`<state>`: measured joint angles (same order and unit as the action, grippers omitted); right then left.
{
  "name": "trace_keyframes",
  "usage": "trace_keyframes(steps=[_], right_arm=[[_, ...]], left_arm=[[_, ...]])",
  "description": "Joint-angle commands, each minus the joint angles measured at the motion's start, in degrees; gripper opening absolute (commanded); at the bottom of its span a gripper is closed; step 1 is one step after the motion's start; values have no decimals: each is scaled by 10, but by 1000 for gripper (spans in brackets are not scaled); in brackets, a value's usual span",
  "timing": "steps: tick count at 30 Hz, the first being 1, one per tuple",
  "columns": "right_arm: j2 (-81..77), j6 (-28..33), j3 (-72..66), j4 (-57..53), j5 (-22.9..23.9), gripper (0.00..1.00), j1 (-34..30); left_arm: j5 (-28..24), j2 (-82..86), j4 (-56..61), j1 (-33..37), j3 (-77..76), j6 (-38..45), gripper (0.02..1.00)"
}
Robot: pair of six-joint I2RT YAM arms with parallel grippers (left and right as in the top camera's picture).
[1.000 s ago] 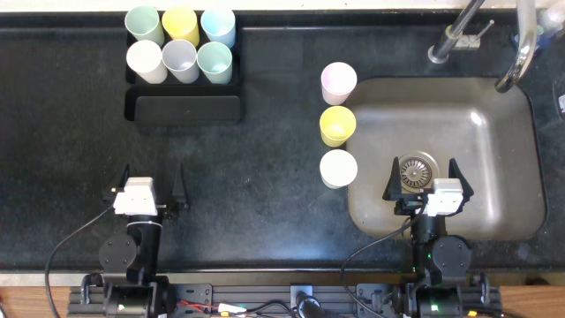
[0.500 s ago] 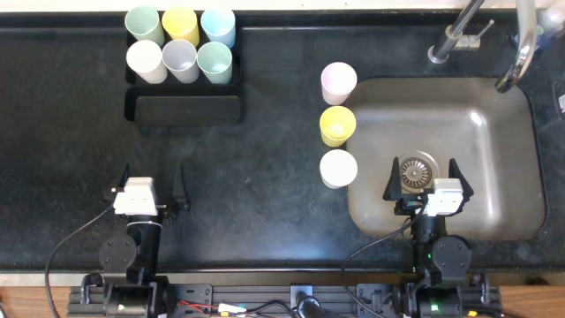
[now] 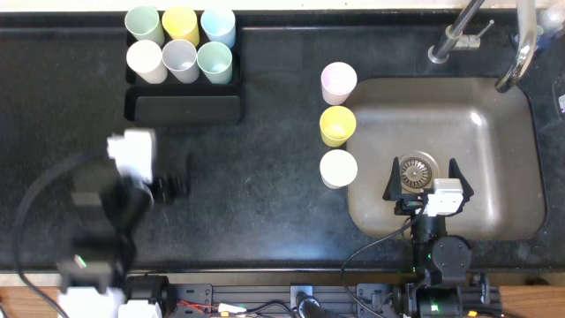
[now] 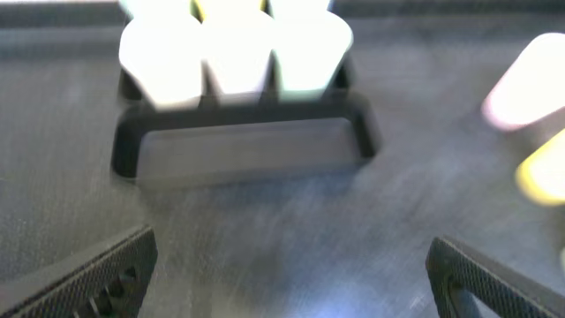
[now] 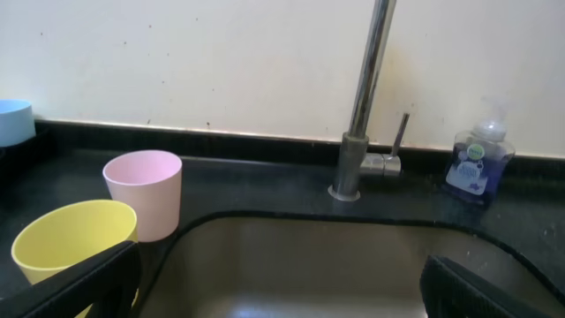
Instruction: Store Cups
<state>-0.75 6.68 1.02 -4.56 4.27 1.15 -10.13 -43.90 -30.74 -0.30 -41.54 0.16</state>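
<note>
A black tray (image 4: 247,157) sits on the dark counter (image 4: 265,238), with six cups (image 4: 234,53) standing in two rows in its far part. Well apart from it stand a pink cup (image 4: 530,84) and, just beside that, a yellow cup (image 4: 546,172). The left gripper (image 4: 287,265) hangs above the counter, its fingers (image 4: 97,278) spread wide.

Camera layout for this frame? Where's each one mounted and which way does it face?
Top view: fixed overhead, looking down on the counter, cup tray and sink; left arm and right arm rise from the bottom edge.
Left wrist view: on the left arm, facing the tray across the counter; left end effector open at bottom edge.
Right wrist view: on the right arm over the sink, facing faucet and wall; right end effector open at bottom edge.
Shared: pink cup and yellow cup in all three.
</note>
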Motion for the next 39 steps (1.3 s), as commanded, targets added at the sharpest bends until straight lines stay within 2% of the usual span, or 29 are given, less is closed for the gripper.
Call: trace_keyframes(steps=[1, 4, 9, 12, 15, 24, 39], right_arm=[[5, 2, -7, 3, -4, 996, -2], [5, 2, -7, 3, -4, 998, -2], [5, 2, -7, 3, -4, 996, -2], [5, 2, -7, 3, -4, 996, -2], [5, 2, -7, 3, -4, 996, -2], [5, 2, -7, 3, -4, 996, -2], [5, 2, -7, 3, -4, 996, -2]], left_arm=[[-80, -195, -97, -26, -257, -6, 998], [-70, -333, -167, -82, -444, -38, 998], [57, -533, -274, -194, -695, -216, 998], [84, -636, -337, -250, -810, -281, 998], [93, -716, -363, -294, -883, -306, 998], [118, -856, -366, -365, -979, -387, 1000], [122, -933, -389, -345, -1000, -456, 1000]])
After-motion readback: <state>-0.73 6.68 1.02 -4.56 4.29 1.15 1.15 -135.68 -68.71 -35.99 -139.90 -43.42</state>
